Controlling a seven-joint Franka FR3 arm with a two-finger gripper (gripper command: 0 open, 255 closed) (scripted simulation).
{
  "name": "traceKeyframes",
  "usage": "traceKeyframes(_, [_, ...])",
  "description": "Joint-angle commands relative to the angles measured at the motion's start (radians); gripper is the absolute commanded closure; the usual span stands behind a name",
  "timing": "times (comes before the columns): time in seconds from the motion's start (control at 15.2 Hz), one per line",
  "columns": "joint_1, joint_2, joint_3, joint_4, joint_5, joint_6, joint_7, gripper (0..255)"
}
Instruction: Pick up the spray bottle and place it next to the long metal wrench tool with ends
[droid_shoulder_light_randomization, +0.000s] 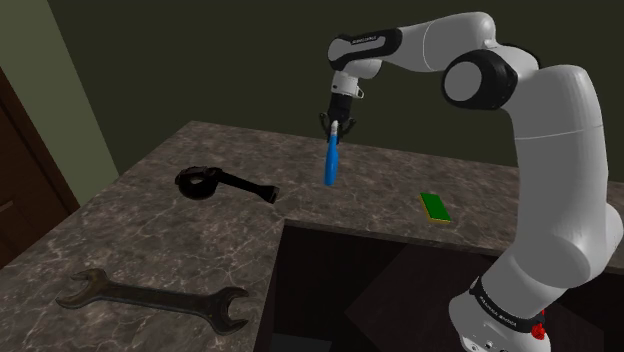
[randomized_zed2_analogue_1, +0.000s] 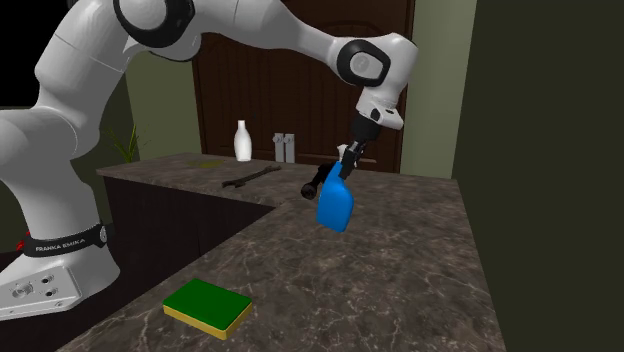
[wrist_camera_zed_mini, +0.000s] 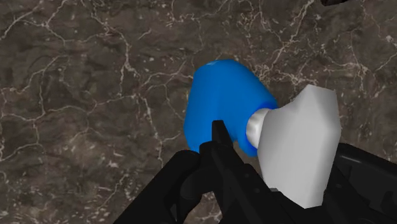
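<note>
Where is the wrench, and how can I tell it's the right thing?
Look at the dark marble counter. Near its edge, at the shoulder view's lower left, lies the wrench. It is long, flat and grey, forked at both ends, unlike the shorter black tool farther back.

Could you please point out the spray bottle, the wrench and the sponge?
spray bottle (randomized_zed2_analogue_1: 335, 207), second exterior view, blue body.
wrench (droid_shoulder_light_randomization: 150, 296), shoulder view, middle of shaft.
sponge (randomized_zed2_analogue_1: 207, 302), second exterior view, green top.

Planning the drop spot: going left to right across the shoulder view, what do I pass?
Wrench → black tool → blue spray bottle, held up in the pincer → green sponge.
</note>
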Motion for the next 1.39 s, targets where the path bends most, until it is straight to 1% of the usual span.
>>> traceKeyframes(0.0, [0.01, 0.066, 0.008, -0.006, 0.003, -0.015, 0.011, 255])
traceKeyframes(0.13, [0.01, 0.077, 0.009, 0.007, 0.003, -0.016, 0.011, 255])
traceKeyframes(0.2, [0.007, 0.092, 0.01, 0.059, 0.003, -0.053, 0.02, 255])
traceKeyframes(0.26, [-0.012, 0.046, -0.003, -0.079, 0.0, 0.028, -0.035, 255])
traceKeyframes(1.32, [-0.021, -0.014, -0.003, 0.038, -0.007, -0.144, 0.008, 255])
